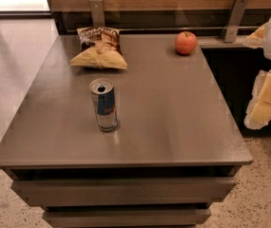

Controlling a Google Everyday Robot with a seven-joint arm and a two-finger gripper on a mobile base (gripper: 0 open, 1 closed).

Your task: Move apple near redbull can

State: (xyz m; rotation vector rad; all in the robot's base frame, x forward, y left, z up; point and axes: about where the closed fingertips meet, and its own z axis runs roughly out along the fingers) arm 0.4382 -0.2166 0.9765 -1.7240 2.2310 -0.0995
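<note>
The apple (186, 42) is round and red-orange and sits at the far right corner of the grey tabletop (173, 118). The redbull can (104, 105), slim, blue and silver with an opened top, stands upright left of the table's middle, toward the front. The apple and the can are far apart. My gripper (264, 99), white with yellow parts, hangs off the table's right side, beyond the edge and nearer to me than the apple. It touches nothing.
A yellow-brown crinkled chip bag (99, 49) lies at the far left of the table, behind the can. A wooden wall with metal brackets (234, 18) runs along the back. Drawer fronts (125, 191) show below the front edge. Speckled floor surrounds the table.
</note>
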